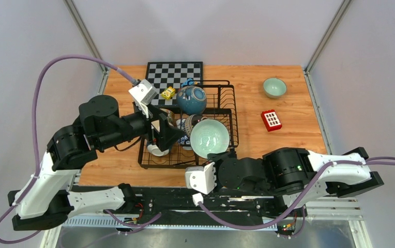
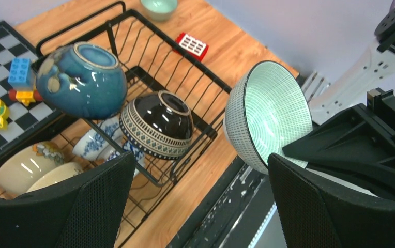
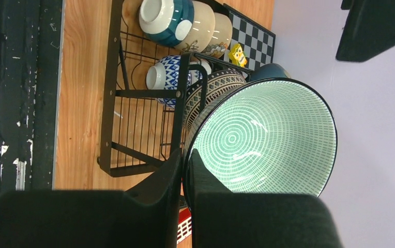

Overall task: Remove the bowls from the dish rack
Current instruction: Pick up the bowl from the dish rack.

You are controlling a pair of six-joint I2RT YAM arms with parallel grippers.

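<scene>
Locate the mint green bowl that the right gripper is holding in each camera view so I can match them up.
Top external: mint green bowl at centre, over the near right corner of the dish rack.
Left wrist: right of centre, tilted, inside facing the camera.
Right wrist: centre right, large, inside facing the camera.
Shared landmark: the black dish rack, left of the bowl in both wrist views.

- A robotics lab test cell: plain pale walls (image 1: 25,31) and metal frame posts (image 1: 84,33) at upper left and upper right.
- Bottom of frame: left arm (image 1: 45,181) and right arm (image 1: 340,168) bolted to a black base plate (image 1: 164,199), trailing purple cables (image 1: 66,58).
- The wooden tabletop (image 1: 293,142) holds staged props: a dish rack (image 1: 233,111), a chessboard (image 1: 177,72) and a red toy block (image 1: 271,120).
</scene>
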